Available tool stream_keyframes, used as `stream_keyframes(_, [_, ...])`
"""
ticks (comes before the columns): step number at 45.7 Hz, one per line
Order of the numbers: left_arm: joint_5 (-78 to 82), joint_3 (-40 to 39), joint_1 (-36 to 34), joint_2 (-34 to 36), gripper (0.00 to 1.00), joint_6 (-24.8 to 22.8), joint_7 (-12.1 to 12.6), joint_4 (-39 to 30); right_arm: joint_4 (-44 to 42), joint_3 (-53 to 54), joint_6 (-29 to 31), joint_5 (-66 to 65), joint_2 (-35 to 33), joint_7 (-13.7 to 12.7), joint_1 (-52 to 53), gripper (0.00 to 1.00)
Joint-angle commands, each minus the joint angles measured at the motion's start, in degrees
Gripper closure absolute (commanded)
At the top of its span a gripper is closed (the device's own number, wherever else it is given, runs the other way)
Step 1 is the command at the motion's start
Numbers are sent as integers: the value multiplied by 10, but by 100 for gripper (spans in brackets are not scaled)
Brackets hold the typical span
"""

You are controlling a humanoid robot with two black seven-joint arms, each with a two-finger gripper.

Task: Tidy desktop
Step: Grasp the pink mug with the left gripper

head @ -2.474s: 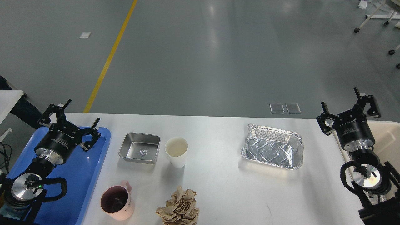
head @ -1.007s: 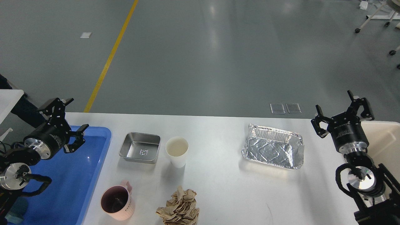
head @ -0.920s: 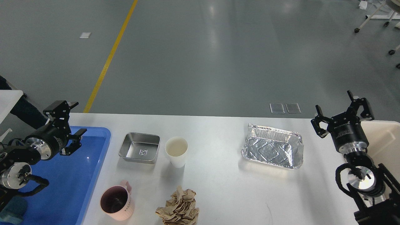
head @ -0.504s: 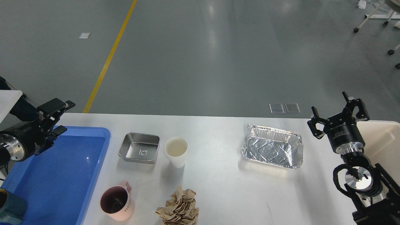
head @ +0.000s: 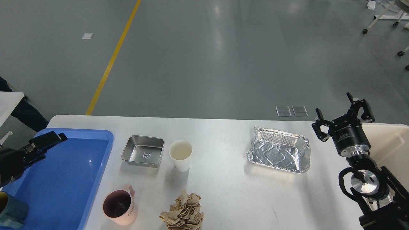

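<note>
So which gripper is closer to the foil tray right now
Right. The right gripper hangs open just past the right end of the foil tray. The left gripper is far off, over the blue tray at the desktop's left side.

On the tabletop (head: 223, 191), from left to right: tray (head: 64, 179), steel pan (head: 142, 151), paper cup (head: 181, 155), foil container (head: 279, 154). Nearer the front edge, a mug (head: 119, 207) sits just beside the tray, with crumpled paper (head: 182, 213) to its right. A bin (head: 391, 143) stands at the tabletop's right end.
</note>
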Motion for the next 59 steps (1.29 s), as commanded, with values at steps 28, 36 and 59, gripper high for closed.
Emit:
stream_keyframes(28, [79, 24, -19, -103, 3, -14, 45, 8, 0, -1, 0, 1, -5, 0, -15, 0])
stream_keyframes(36, [83, 57, -6, -106, 3, -13, 12, 12, 0, -1, -1, 0, 0, 0, -16, 0])
stream_keyframes(59, [208, 137, 15, -166, 7, -13, 10, 64, 1, -2, -1, 1, 2, 1, -21, 0])
